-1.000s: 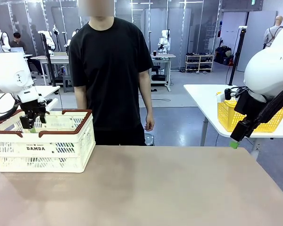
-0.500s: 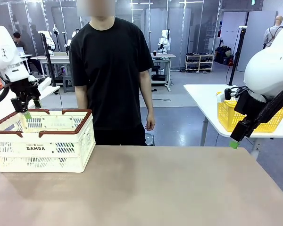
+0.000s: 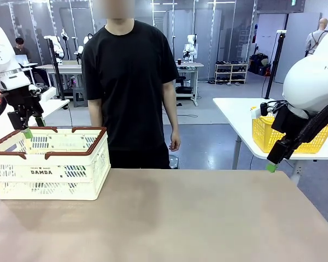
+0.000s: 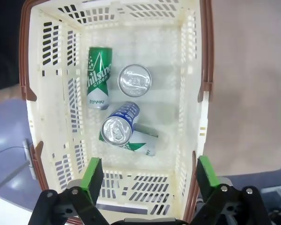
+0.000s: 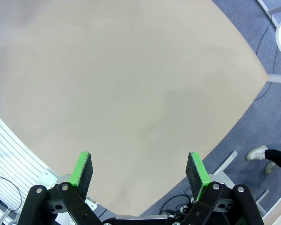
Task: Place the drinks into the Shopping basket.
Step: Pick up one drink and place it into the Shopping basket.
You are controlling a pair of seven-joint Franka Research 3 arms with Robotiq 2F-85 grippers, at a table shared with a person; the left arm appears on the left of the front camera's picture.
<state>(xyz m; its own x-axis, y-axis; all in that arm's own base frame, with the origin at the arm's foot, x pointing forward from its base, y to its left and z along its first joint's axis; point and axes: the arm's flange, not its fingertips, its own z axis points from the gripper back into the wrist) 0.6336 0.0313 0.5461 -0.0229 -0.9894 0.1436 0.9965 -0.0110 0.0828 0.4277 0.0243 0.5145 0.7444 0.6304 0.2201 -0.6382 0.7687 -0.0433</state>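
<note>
The tan table (image 3: 197, 218) carried the Shopping basket (image 3: 49, 164) at its far left corner, beside the left edge.

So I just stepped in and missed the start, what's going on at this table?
The robot is loading drinks into the Shopping basket at the left end of the table. Four cans already lie or stand inside: a green can, a silver-topped can, a blue-and-white can and another can partly under it. The left gripper hangs open and empty above the basket. The right gripper is open over bare tabletop. A person stands at the far side with arms down.
</note>
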